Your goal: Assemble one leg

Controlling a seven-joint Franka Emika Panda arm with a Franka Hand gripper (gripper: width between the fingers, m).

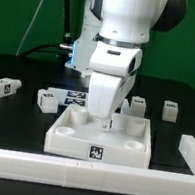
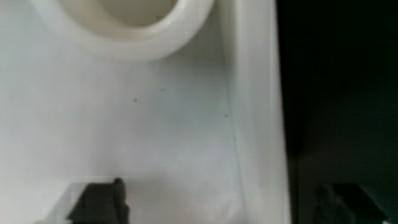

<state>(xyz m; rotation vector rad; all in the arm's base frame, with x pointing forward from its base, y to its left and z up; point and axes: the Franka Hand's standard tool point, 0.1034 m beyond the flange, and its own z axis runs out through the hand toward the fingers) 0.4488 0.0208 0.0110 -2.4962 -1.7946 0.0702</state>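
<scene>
**Leg (image 1: 170,109) loose on the table, gripper empty over the panel**

The leg is a small white block with a black-and-white tag on its side. It sits at mid-height near the right edge of the exterior view's frame, on the dark table (image 1: 17,114), beyond the panel's far right corner and apart from it. A second leg (image 1: 138,105) lies near it toward the centre, and a third leg (image 1: 4,87) lies at the left edge of the frame.

The leg looks like hard moulded plastic. I judge it light, stiff and not fragile, but smooth enough to slip out of a loose pinch. The best hold is probably across two flat opposite sides near the middle, leaving free the end that must enter a socket.

The panel (image 1: 74,141), a large white square with recessed corners, fills the lower centre of the frame. The gripper (image 1: 105,118) hangs low astride its far edge; whether it touches the surface I cannot tell. In the wrist view the fingers (image 2: 98,203) stand wide apart with only the panel's face and edge between them and a round socket (image 2: 116,12) ahead, so nothing is held
</scene>
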